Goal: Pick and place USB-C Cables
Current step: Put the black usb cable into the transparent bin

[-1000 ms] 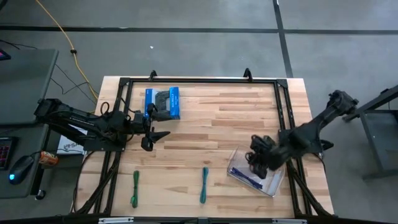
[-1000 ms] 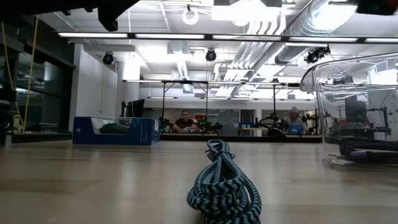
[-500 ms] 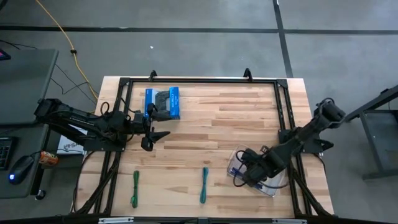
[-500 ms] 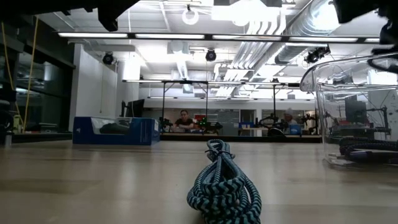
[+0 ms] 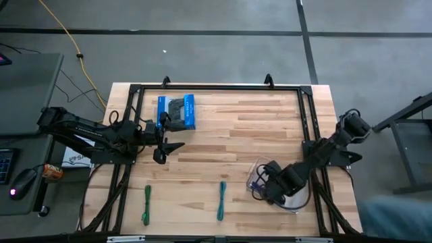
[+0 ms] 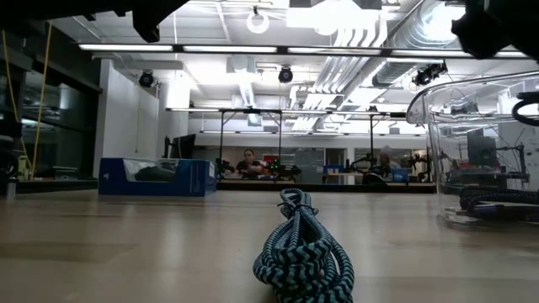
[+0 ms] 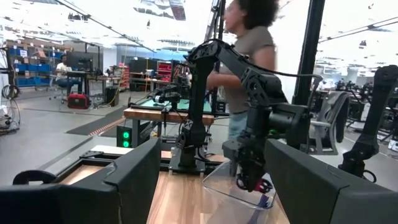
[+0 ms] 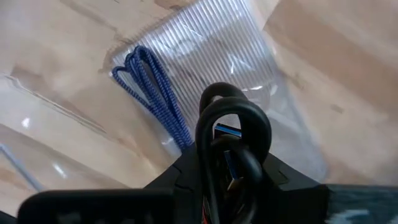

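The black cable (image 8: 233,149) sat looped between the fingers of the right hand (image 5: 264,191), which gripped it directly above the clear bin (image 5: 295,202) near the counter's (image 5: 270,128) right front corner. Inside the bin lay the blue cable (image 8: 154,93), stretched along the ribbed floor. The right arm reached in from the counter's right edge and bent down toward the bin, its hand low over the bin's opening. The teal cable (image 5: 221,200) lay on the counter toward the front, left of the bin, and the green cable (image 5: 146,204) lay farther left, well apart from it, near the front edge. The left hand (image 5: 177,146) hung over the left part of the counter, near the blue box (image 5: 177,112), its fingers spread and empty, with the arm stretched in from the left side.
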Available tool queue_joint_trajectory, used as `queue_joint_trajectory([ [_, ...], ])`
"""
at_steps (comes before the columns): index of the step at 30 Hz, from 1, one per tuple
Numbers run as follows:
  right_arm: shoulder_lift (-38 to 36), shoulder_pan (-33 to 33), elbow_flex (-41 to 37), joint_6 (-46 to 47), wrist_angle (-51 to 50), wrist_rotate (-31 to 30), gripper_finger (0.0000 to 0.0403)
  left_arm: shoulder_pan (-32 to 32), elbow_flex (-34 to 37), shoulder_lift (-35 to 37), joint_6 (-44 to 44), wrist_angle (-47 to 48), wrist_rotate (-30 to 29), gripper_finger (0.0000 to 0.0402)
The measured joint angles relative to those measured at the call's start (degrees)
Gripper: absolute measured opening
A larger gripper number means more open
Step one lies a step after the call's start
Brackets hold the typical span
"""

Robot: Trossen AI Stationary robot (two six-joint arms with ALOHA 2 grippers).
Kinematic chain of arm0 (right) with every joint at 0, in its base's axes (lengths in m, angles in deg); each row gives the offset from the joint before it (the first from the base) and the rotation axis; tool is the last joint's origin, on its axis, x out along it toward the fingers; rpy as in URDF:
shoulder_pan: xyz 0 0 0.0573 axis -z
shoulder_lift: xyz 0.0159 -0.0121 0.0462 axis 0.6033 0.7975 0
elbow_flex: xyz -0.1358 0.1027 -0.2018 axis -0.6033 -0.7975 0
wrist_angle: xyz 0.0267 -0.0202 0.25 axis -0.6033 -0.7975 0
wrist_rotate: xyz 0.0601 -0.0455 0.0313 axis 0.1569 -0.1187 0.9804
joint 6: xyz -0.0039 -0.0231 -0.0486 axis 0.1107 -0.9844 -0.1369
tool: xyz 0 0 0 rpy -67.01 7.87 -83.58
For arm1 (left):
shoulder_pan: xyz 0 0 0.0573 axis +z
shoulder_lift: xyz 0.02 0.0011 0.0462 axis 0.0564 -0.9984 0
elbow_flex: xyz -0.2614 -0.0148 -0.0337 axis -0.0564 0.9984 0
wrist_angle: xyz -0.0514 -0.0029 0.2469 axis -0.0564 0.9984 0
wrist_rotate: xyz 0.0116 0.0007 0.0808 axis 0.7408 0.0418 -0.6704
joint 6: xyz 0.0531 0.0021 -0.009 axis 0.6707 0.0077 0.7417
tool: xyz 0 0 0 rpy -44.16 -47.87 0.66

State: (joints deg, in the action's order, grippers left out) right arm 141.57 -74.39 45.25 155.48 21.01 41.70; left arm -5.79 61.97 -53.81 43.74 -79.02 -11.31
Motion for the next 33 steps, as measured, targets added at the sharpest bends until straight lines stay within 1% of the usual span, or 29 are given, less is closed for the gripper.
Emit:
queue_joint_trajectory([
  [5, 0.0, -3.0, 0.0, 8.9, 0.1, -0.5, 0.0064, 0.0, 0.0, 0.0, -0.5, 0.0, 0.0, 0.0268],
  [8, 0.0, -4.0, 0.0, 10.3, 0.1, 0.0, 0.0064, 0.0, 0.0, 0.0, -0.5, 0.0, 0.0, 0.0268],
  [10, 0.1, -4.1, 0.0, 9.9, 0.3, -0.1, 0.0064, 0.0, 0.0, 0.0, -0.5, -0.1, 0.0, 0.0268],
  [14, 0.3, -3.3, 0.0, 5.6, 1.9, -1.9, 0.0064, 0.0, 0.0, 0.0, -0.5, -0.6, 0.0, 0.0268],
  [17, 0.8, -2.3, 0.0, 4.8, 2.3, -2.4, 0.0064, 0.0, 0.0, 0.0, -0.5, -1.2, 0.0, 0.0268],
  [23, 5.5, -0.1, 0.1, 1.4, 3.8, 1.7, 0.0064, 0.0, 0.0, 0.0, -0.5, -1.3, 0.0, 0.0268],
  [27, 7.8, 0.5, 0.1, -0.1, 4.8, 2.3, 0.0064, 0.0, 0.0, 0.0, -0.5, -1.3, 0.0, 0.0268],
  [33, 9.1, 0.5, 0.1, 0.5, 5.0, 2.3, 0.0064, 0.0, 0.0, 0.0, -0.5, -1.3, 0.0, 0.0268],
])
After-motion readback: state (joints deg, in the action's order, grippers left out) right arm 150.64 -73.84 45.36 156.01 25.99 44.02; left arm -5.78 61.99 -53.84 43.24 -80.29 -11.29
